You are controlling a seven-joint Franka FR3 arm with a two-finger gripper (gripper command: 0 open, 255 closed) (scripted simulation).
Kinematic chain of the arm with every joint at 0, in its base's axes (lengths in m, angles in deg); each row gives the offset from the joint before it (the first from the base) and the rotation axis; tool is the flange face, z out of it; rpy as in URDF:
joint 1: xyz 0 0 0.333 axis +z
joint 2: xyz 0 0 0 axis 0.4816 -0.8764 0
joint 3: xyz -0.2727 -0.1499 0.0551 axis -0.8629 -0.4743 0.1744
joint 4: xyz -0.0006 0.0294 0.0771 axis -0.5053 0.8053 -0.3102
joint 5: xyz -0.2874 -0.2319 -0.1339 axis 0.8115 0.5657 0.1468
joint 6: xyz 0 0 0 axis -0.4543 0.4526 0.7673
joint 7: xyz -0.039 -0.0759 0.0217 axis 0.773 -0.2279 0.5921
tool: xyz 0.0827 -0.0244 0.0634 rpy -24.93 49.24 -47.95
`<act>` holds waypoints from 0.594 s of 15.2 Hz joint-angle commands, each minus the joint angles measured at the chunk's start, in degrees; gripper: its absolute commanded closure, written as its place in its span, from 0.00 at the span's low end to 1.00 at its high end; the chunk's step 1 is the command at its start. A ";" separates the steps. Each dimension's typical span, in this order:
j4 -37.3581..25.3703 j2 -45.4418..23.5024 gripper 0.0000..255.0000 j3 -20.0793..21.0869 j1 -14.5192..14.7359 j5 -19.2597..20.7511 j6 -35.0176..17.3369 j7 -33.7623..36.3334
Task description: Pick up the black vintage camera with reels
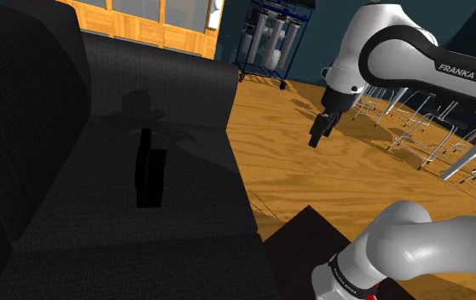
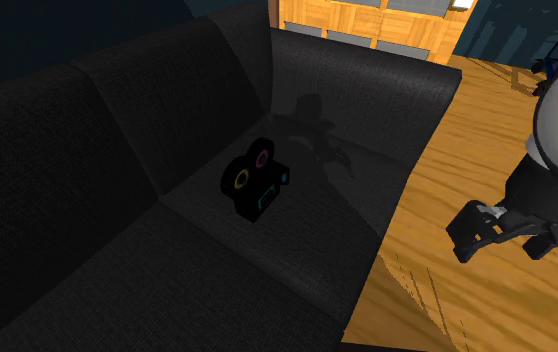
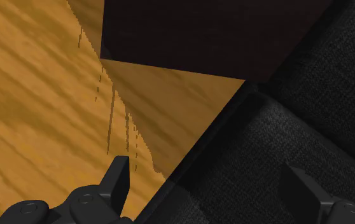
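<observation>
Shoulder view, from its left: we find the black camera upright on the seat of the dark sofa. Next comes the seat's front edge, then the claw hanging over the wooden floor.

We judge two risks:
- The camera is black on dark, shaded fabric and stands on a soft cushion, so an off-centre approach may tip it.
- Closing on the round reels rather than the body may let it slip.

The wrist view shows the claw's fingers standing apart and holding nothing. The camera lies well apart from the claw, toward the shoulder view's left and lower down.
</observation>
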State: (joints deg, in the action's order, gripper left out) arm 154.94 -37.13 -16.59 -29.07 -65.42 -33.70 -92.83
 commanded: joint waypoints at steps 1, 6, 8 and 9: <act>0.00 0.00 0.00 0.00 0.00 0.00 0.00 0.00; 0.83 -1.85 0.00 6.22 1.32 -5.47 -3.36 9.97; 0.61 -3.23 0.00 8.73 1.76 -7.44 -4.94 13.91; 0.38 -4.05 0.00 9.99 1.95 -8.36 -5.77 15.86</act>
State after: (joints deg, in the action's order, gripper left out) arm 155.57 -40.22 -7.94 -27.31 -72.73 -38.51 -79.20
